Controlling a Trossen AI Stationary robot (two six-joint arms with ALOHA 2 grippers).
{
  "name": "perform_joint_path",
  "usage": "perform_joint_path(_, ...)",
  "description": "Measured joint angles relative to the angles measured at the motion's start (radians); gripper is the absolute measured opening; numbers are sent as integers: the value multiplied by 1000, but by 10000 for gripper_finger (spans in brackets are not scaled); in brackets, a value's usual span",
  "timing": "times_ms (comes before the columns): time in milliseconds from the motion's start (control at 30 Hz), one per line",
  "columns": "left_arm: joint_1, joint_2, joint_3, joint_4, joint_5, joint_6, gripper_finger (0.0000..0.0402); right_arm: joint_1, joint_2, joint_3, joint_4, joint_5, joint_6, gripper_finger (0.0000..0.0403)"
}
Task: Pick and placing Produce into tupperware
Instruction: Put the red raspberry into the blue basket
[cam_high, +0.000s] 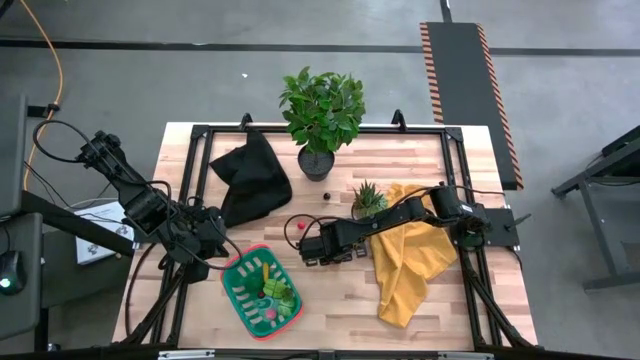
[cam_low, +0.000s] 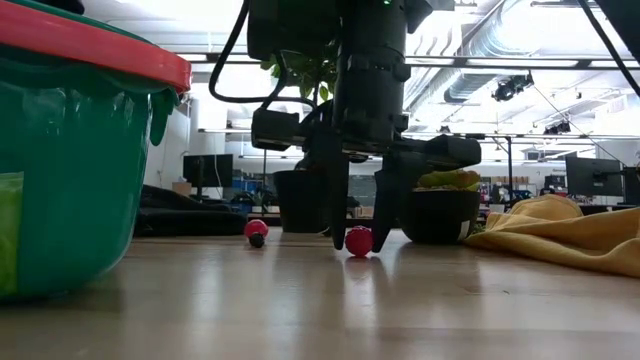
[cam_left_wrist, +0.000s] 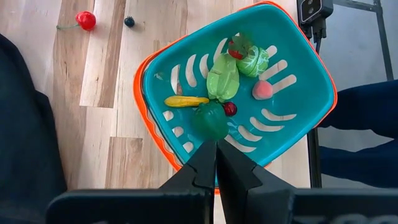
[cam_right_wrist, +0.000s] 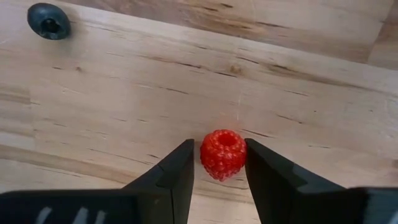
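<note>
Right gripper (cam_right_wrist: 219, 163) straddling a red raspberry (cam_right_wrist: 222, 153) on the bare wooden table (cam_right_wrist: 186, 81), fingers spread to either side and, as far as the low view allows, not yet pressing the fruit (cam_low: 359, 240). Sitting near a dark blueberry (cam_right_wrist: 48, 20), between the green container and the yellow cloth (cam_high: 412, 255). Closing gently and evenly advised, keeping tips low so the round berry stays centred rather than rolling out. Left gripper (cam_left_wrist: 216, 163) waiting above the green container (cam_high: 262, 291), fingers pressed together, empty. Several toy fruits (cam_left_wrist: 222, 78) already lying inside the container; a cherry (cam_left_wrist: 85, 20) remaining out on the table.
</note>
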Motion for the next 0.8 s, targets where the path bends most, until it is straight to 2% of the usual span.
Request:
perform_joint_path(400,0,0,0,0,0,0,3,0,0,0,0,1,0,86)
perform_joint_path(800,0,0,0,0,5,0,3,1,0,0,15,10,-28,82)
